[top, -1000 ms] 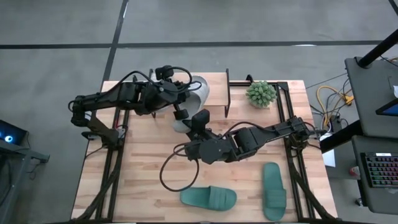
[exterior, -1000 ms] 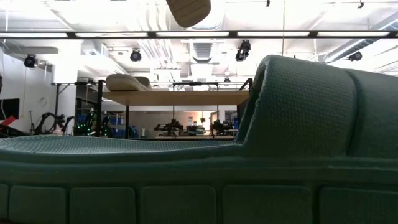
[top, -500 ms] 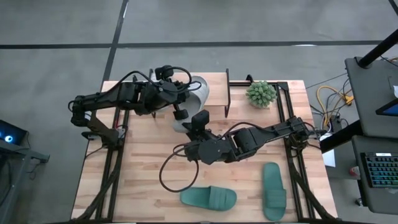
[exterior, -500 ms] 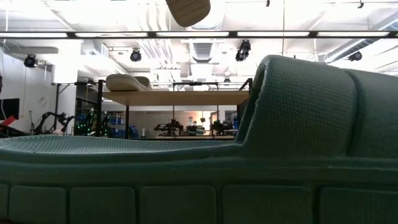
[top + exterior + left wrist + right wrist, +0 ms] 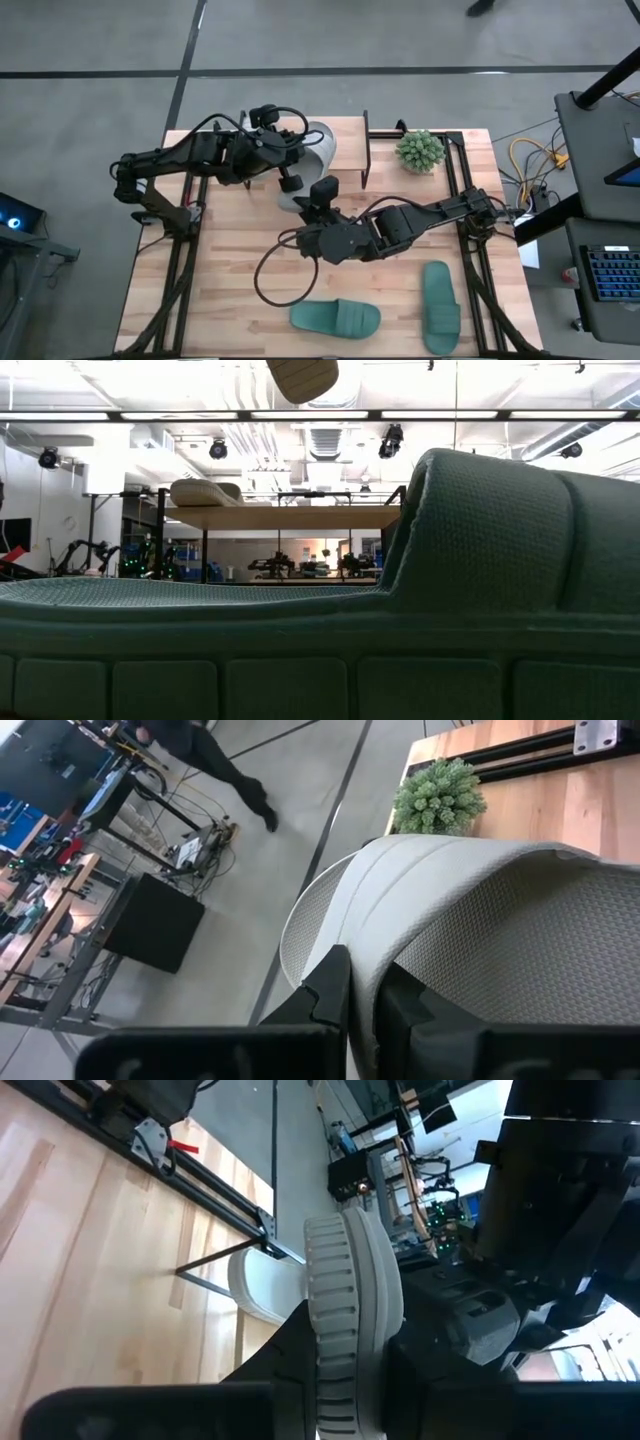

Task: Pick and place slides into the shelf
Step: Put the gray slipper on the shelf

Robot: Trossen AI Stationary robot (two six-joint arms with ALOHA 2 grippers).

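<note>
Pale grey foam slide sits clamped edge-on in my right gripper. My left gripper pinches the same pale slide; overhead hides both grips.

Room: grey concrete floor crossed by dark lines; white ceiling with long strip lights and black spotlights; black desk with a keyboard beside the table; coiled yellow cables on the floor.
</note>
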